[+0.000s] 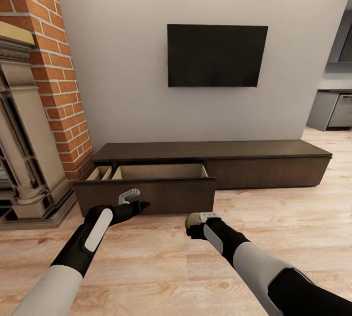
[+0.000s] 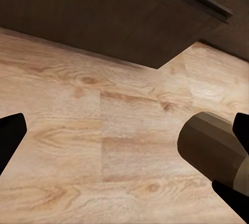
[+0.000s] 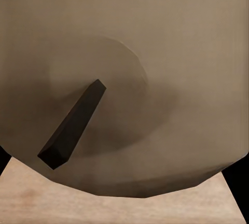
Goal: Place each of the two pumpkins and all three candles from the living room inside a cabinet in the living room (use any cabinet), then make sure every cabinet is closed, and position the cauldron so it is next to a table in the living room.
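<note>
Head view, cabinet (image 1: pixel 210 159): long, low, against the wall under the TV (image 1: pixel 217 55); left drawer (image 1: pixel 146 186) pulled out, pale inside, nothing visible in the part that shows.
Head view, left gripper (image 1: pixel 131 199): just before the drawer front, fingers apart, nothing between them.
Head view, right gripper (image 1: pixel 199 218): over the floor (image 1: pixel 293 218) near the drawer's right front corner, closed round a candle (image 1: pixel 195 219).
Head view, surroundings: brick column (image 1: pixel 54 62) and stone fireplace (image 1: pixel 19 150) at left.

Left wrist view, left gripper (image 2: pixel 124 146): wide, empty, dark fingertips (image 2: pixel 10 135) at both picture edges.
Left wrist view, candle (image 2: pixel 212 148): grey-brown cylinder, clamped in dark fingers of the other arm, above floor (image 2: pixel 104 130).
Left wrist view, drawer (image 2: pixel 119 16): dark front and its corner close ahead.

Right wrist view, candle (image 3: pixel 124 78): pale top with dark wick, pressed right up to the camera; held.
Right wrist view, floor (image 3: pixel 124 208): strip of pale wood beneath.

Progress, done: drawer open; one candle in hand, near the opening.
Progress, left: candle not yet in the drawer; other candles, pumpkins, cauldron, table not accounted for here; drawer to be shut at the end.
Next, judged: lift candle over drawer front edge, release inside.
</note>
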You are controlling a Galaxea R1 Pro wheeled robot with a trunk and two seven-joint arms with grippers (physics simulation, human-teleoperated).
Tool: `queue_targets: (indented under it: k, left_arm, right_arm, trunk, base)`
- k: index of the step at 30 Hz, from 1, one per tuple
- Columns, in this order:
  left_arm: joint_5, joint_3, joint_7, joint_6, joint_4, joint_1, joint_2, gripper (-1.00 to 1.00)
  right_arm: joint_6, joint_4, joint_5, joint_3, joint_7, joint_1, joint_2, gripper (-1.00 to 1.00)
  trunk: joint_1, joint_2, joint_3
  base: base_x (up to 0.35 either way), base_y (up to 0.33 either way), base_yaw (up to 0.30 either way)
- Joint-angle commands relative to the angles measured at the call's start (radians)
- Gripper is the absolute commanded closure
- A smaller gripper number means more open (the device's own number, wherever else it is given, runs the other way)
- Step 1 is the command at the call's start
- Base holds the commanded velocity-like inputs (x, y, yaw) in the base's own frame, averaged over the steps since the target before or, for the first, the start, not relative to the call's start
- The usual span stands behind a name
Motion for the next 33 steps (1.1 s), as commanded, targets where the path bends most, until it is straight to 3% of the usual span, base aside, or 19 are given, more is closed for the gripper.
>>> queue_targets:
  k: [1,6,8,33]
  left_arm:
    - [0.01,-0.004,0.008,0.002,-0.001,-0.001,0.001,-1.0]
    - [0.01,-0.004,0.009,0.002,0.001,-0.001,0.0,-1.0]
    - [0.01,-0.001,0.01,0.001,0.042,-0.001,0.0,-1.0]
    - [0.011,0.0,0.015,0.001,0.066,-0.001,-0.003,-1.0]
  right_arm:
    - [0.004,-0.002,-0.009,0.007,-0.008,-0.001,-0.001,1.0]
    - [0.003,-0.003,-0.008,0.008,-0.007,-0.001,-0.002,1.0]
    - [0.003,-0.002,-0.007,0.008,-0.006,-0.001,-0.003,1.0]
    - [0.0,-0.002,-0.007,0.005,-0.006,-0.001,-0.002,1.0]
  trunk:
    - [0.0,0.0,-0.001]
    - [0.0,0.0,-0.001]
    - [0.0,0.0,-0.001]
    - [0.0,0.0,0.01]
  base:
    - [0.0,0.0,-0.005]
    - [0.0,0.0,-0.017]
    - [0.0,0.0,-0.166]
    - [0.0,0.0,-0.249]
